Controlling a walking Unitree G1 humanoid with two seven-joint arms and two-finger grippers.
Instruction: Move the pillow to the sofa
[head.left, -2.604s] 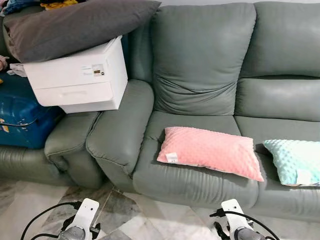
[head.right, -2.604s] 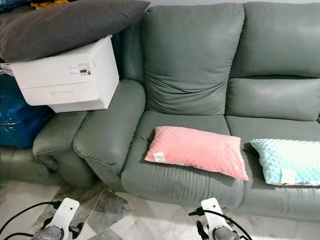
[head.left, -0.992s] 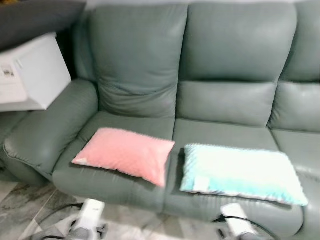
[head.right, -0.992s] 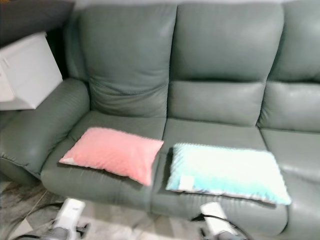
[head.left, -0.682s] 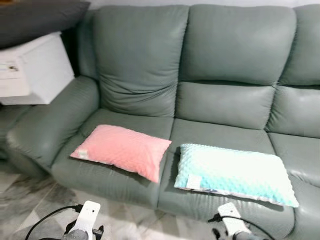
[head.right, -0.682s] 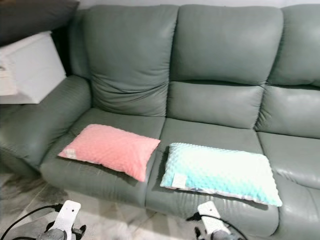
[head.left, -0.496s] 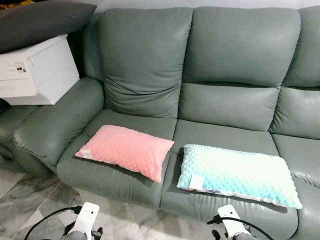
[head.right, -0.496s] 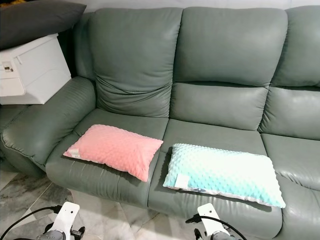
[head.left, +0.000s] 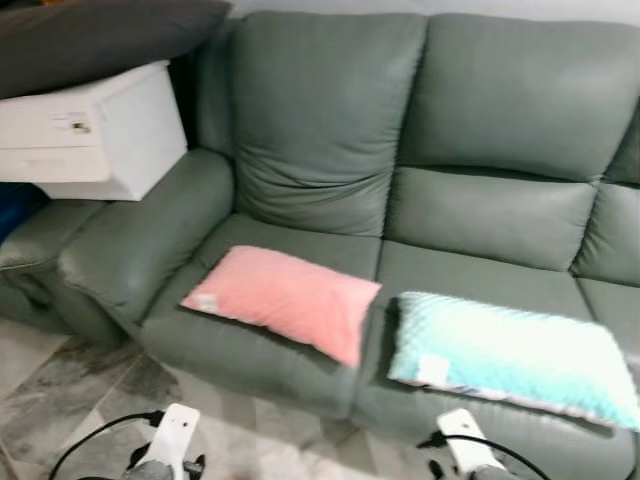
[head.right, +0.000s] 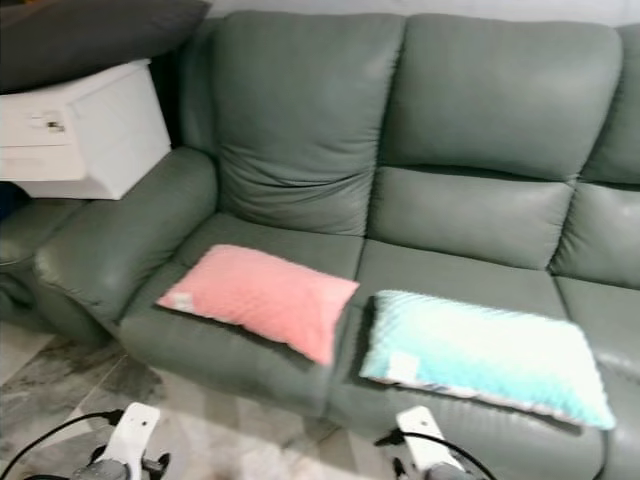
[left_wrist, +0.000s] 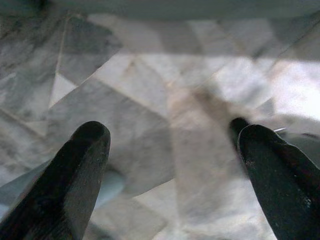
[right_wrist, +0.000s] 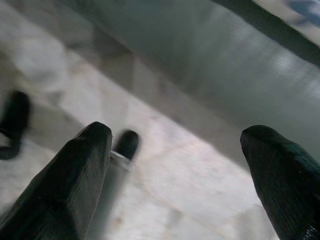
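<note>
Green sofa (head.left: 480, 130), pink pillow (head.left: 285, 298) on seat, teal pillow (head.left: 515, 357) at its 3 o'clock (small gap), left gripper (left_wrist: 172, 150) and right gripper (right_wrist: 175, 155) spread wide over marble floor (left_wrist: 165, 100).

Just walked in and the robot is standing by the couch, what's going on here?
The robot faces the grey-green sofa, holding nothing. A pink pillow and a mint pillow already lie side by side on its seat. The left gripper and the right gripper hang low over the marble floor, jaws open and empty. A white box sits on the armrest with a dark grey cushion on top.
</note>
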